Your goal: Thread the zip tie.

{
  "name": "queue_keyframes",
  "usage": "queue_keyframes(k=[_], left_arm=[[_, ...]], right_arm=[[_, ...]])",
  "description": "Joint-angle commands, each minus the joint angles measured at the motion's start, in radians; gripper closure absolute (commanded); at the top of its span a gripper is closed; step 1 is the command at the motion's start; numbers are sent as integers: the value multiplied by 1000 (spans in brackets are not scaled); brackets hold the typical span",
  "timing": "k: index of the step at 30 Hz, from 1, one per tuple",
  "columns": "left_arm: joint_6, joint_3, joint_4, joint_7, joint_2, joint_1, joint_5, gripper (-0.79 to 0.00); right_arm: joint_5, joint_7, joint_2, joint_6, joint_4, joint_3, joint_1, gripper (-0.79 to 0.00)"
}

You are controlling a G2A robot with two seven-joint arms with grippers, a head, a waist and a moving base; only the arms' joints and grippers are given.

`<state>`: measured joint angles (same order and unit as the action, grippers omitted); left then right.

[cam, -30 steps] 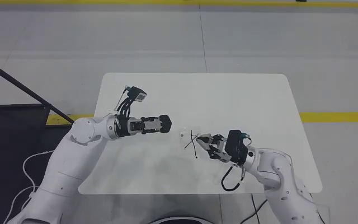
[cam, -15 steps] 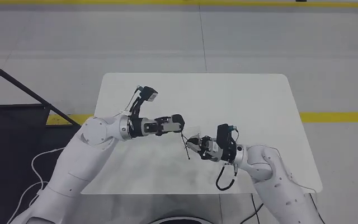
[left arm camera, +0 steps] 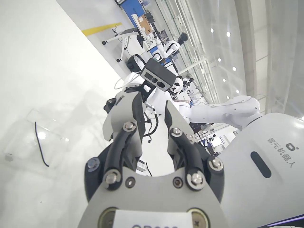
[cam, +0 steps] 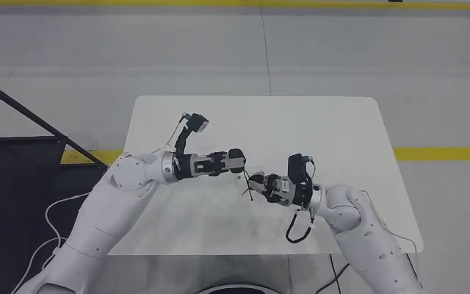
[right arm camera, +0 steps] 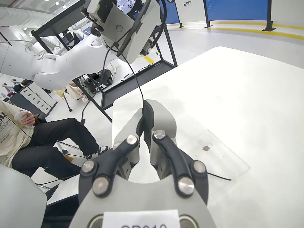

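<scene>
While my right jaws stay nowhere but pinched tight on the black zip tie (right arm camera: 137, 81), raised above the clear sheet (right arm camera: 228, 157) on the tabletop, my left jaws hang parted, gripping nothing, near that sheet. Another tie (left arm camera: 38, 143) lies on it.

Overhead camera facing down, 2 close wrist cameras, table (cam: 330, 125) shared

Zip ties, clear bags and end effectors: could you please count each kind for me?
Zip ties: 3 (held zip tie, zip tie threaded through its head, loose zip tie)
Clear bag: 1
End effectors: 2 (left end effector, right end effector)
Total: 6
</scene>
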<state>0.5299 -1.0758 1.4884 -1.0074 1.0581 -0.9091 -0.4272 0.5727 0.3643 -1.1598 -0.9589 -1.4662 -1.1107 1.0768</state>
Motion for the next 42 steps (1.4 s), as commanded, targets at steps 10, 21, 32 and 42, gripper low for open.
queue_keyframes(k=[10,21,32,42], left_arm=[[6,-3,-9,-29,2,-1,-13,-209],[7,-7,-16,-38,5,0,-13,-99],[6,-13,-18,-34,7,-3,-6,0],[14,-16,-21,-37,8,-7,-5,0]], right_arm=[[-13,16,8,14,-15,-1,4,0],[-13,30,14,17,-27,7,4,0],[-12,39,21,13,-40,10,9,0],[-21,41,27,2,-40,11,8,0]])
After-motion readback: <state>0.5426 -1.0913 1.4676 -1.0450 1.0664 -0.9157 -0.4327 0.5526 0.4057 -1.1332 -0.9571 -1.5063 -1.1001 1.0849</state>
